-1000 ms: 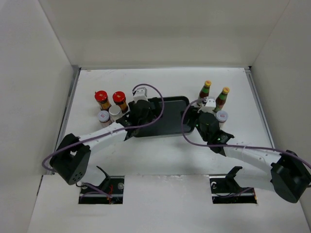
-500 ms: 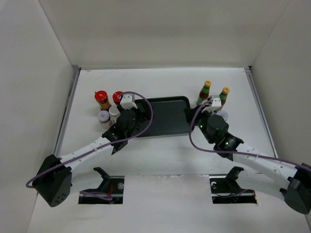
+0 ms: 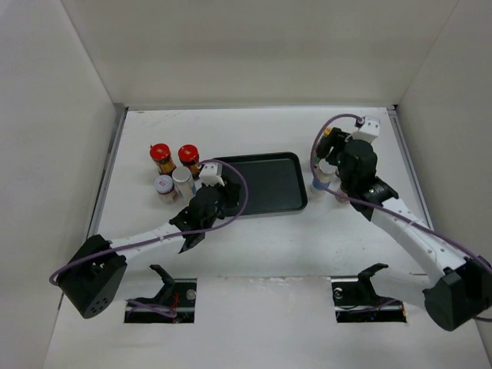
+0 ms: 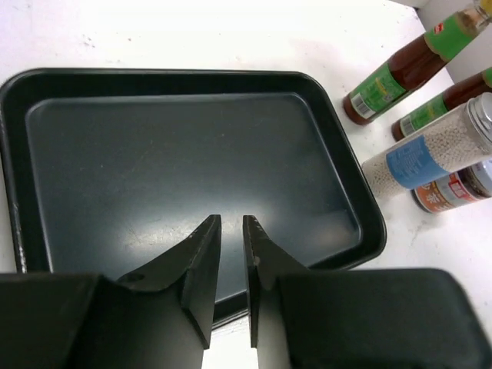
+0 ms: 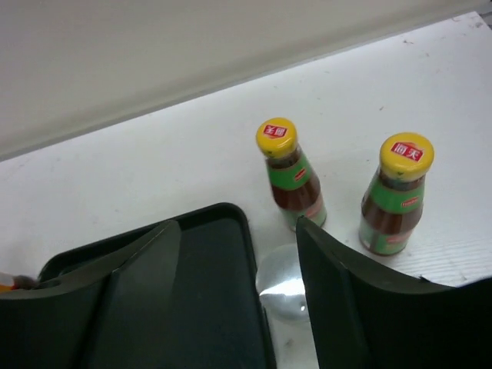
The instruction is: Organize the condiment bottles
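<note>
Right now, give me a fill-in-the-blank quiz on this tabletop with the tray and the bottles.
The black tray is completely ___.
The two slim bottles right of it have ___ caps.
The left end effector is slightly ___, gripping nothing.
The two jars left of the tray's far corner have ___ lids.
Missing words: empty, yellow, open, red.

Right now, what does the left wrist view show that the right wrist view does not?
Only the left wrist: the left gripper, slightly open above the black tray, the blue label of a grey-topped jar, and a short labelled jar beside it. Only the right wrist: the right gripper, open, the back wall, and the printed tops of the yellow caps of the two slim bottles. Both: the tray and those bottles.
</note>
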### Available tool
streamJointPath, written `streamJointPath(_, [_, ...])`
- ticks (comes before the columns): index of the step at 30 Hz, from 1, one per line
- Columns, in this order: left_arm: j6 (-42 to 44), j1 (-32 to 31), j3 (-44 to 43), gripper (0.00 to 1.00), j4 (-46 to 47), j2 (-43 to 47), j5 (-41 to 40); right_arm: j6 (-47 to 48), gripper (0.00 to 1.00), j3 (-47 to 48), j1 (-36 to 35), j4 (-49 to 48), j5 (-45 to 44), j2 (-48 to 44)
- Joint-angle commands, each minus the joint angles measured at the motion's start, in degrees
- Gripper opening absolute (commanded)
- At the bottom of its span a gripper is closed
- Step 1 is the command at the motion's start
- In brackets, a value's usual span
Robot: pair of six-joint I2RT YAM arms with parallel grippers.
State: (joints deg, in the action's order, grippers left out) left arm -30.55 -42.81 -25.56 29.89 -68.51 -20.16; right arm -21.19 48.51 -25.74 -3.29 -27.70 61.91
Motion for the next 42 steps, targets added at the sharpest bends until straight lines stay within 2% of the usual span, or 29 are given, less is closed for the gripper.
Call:
streamJointPath(1, [-1.8, -0.7, 2.0, 0.2, 7.9, 1.0, 1.6, 2.8, 0.71, 6.8, 3.0, 1.0, 3.4, 5.3])
streamJointPath(4, [-2.3, -1.8, 3.8, 0.31, 13.2, 0.7, 3.8, 3.3, 0.71, 11.1, 4.1, 1.5, 3.6, 11.1])
streamJointPath(9, [-2.9, -3.4, 6.5, 0.4, 20.2, -0.9, 5.5, 4.3, 0.7, 15.9, 6.7, 3.1, 3.8, 18.1])
streamJointPath(16, [-3.6, -3.1, 7.3, 0.45, 20.6, -1.1, 4.9, 4.4, 0.68, 19.4, 8.2, 3.6, 3.7, 24.7])
streamJointPath(19, [-4.5, -3.2, 7.1, 0.48, 20.7, -2.3, 5.3, 5.5, 0.62, 21.7, 8.0, 4.1, 3.4, 27.9])
streamJointPath(31, [-5.9, -2.6, 7.4, 0.51, 22.5, -4.2, 6.5, 6.5, 0.31, 21.6, 8.2, 0.7, -0.4, 28.1])
streamJointPath(36, [-6.2, -2.5, 7.9, 0.53, 23.2, -3.9, 6.2, 11.4, 0.3, 21.0, 6.0, -4.6, -1.6, 22.7])
streamJointPath(42, [-6.5, -2.1, 8.1, 0.55, 23.3, -3.6, 6.1, 13.8, 0.3, 22.8, 2.3, -5.9, -2.5, 18.0])
